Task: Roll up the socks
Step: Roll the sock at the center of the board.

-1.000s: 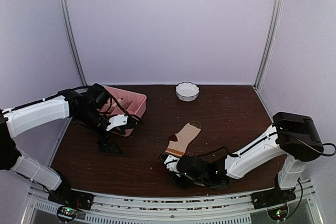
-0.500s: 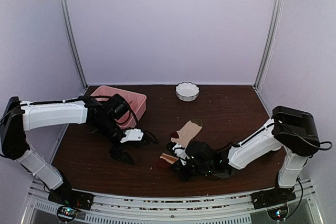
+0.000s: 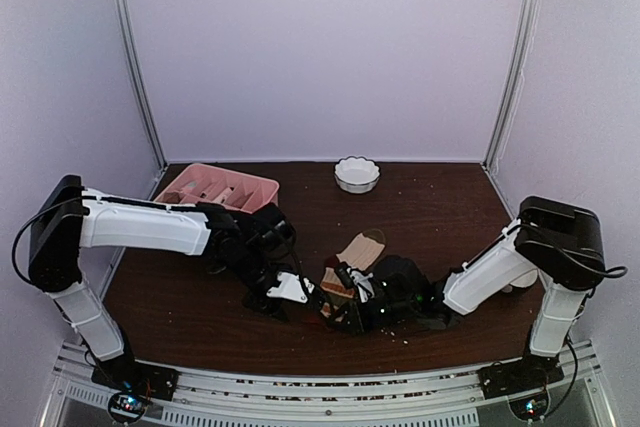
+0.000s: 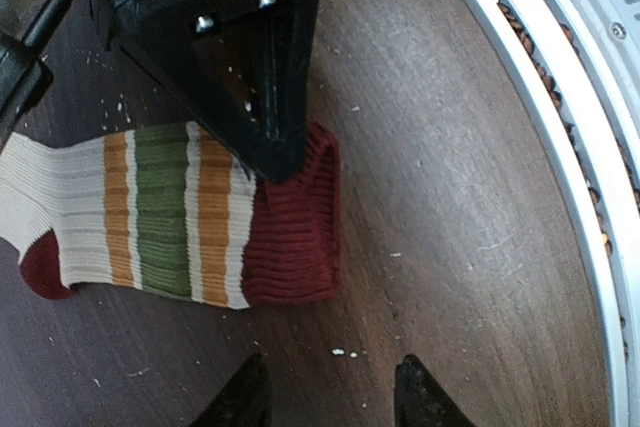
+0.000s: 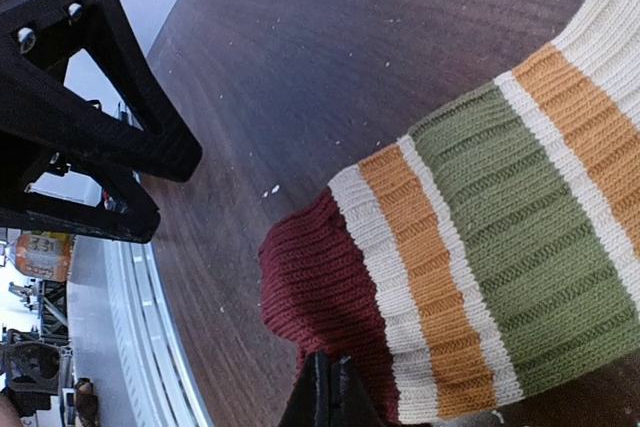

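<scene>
- tray (image 3: pixel 215 189) sits on the table (image 3: pixel 440 217) at back left; bowl (image 3: pixel 357 174) at back centre, well apart from it.
- socks (image 3: pixel 358 250) lie on the table, front of centre, cuff end toward the front edge.
- right gripper (image 3: pixel 338 305) meets the cuff from the right.
- left gripper (image 3: pixel 292 292) is just left of the cuff, not touching.

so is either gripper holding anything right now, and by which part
The right gripper pinches the striped beige knit sock at the edge of its dark red cuff. The left gripper is open, holding nothing.
</scene>
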Available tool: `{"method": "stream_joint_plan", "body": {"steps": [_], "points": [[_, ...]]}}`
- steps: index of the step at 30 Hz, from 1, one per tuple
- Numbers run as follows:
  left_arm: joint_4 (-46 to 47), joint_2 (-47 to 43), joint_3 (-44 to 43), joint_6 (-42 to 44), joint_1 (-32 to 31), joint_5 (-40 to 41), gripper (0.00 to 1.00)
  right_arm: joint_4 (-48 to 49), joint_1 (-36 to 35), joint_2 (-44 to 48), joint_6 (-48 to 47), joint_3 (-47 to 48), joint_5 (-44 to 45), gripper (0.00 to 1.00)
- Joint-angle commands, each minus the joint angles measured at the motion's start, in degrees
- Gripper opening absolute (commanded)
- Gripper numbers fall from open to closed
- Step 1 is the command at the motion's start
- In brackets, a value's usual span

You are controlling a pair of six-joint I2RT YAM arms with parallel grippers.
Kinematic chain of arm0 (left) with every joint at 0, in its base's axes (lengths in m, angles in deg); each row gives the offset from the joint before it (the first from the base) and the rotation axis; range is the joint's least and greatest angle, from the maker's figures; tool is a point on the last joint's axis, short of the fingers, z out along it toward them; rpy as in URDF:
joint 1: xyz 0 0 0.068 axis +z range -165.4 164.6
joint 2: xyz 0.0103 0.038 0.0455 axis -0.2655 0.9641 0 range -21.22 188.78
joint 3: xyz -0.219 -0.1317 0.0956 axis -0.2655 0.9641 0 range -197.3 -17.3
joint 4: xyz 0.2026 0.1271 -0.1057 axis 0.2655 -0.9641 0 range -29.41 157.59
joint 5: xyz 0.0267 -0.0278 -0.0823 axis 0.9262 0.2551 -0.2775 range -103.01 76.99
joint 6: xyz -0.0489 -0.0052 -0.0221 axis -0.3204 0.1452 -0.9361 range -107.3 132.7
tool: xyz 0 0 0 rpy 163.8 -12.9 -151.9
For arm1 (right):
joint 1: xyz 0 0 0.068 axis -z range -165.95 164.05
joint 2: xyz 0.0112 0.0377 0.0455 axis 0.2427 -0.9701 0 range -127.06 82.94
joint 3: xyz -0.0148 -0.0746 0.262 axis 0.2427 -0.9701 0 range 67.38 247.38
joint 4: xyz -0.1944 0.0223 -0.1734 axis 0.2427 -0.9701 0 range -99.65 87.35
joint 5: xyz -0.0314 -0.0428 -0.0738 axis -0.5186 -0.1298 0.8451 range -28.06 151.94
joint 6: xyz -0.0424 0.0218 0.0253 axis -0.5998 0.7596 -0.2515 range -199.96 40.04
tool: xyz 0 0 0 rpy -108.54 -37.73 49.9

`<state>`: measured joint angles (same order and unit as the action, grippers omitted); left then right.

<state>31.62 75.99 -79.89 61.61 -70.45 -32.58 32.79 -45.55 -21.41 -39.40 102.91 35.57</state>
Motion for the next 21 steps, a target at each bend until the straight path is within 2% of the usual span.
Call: {"method": "stream_joint_plan", "body": {"steps": [1,11,21], "points": [[4.55,1.54,-1.92,3.62,-2.14,4.06,0.44,1.48,0.60,1.11,4.36,-0.75,-2.77,0.00],[9.07,4.98,0.46,4.70,-5.69,8.68,0.43,5.05,1.50,-1.69,8.37,-0.57,-4.44,0.00],[9.86,7.41,-0.26,3.91,-5.95,11.23,0.35,-1.07,2.26,-0.33,6.13,1.20,-4.05,0.00]]}}
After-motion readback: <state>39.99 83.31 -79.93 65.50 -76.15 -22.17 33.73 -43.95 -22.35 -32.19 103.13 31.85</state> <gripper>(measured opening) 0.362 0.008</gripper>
